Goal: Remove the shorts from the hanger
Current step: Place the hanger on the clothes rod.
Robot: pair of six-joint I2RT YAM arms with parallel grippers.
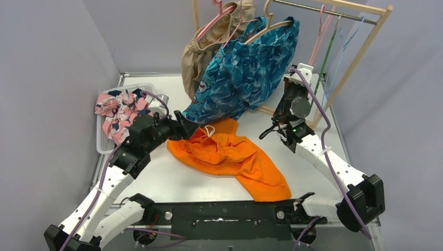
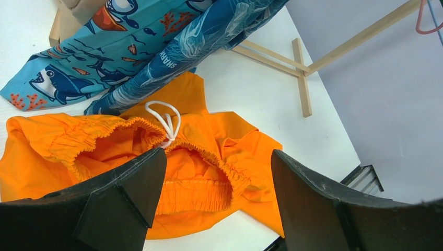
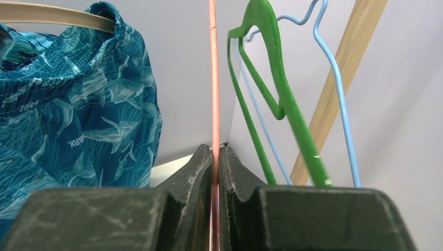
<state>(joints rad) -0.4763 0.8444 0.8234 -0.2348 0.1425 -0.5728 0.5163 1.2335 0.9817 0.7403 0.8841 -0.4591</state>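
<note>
My right claw (image 3: pixel 214 152) clamps the thin pink wire hanger (image 3: pixel 213 78), my left claw (image 2: pixel 218 157) gapes wide over plain orange fabric shorts (image 2: pixel 209 136) lying on the bench (image 2: pixel 251 78); next, I judge, the hung blue-print shorts (image 1: pixel 261 57) need stripping.

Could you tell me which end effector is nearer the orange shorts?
Left end effector, open at the orange shorts; right end effector, at the rack, grips a pink hanger.

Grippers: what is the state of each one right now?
Left gripper: open, empty, facing the orange shorts.
Right gripper: shut on the pink hanger.
</note>
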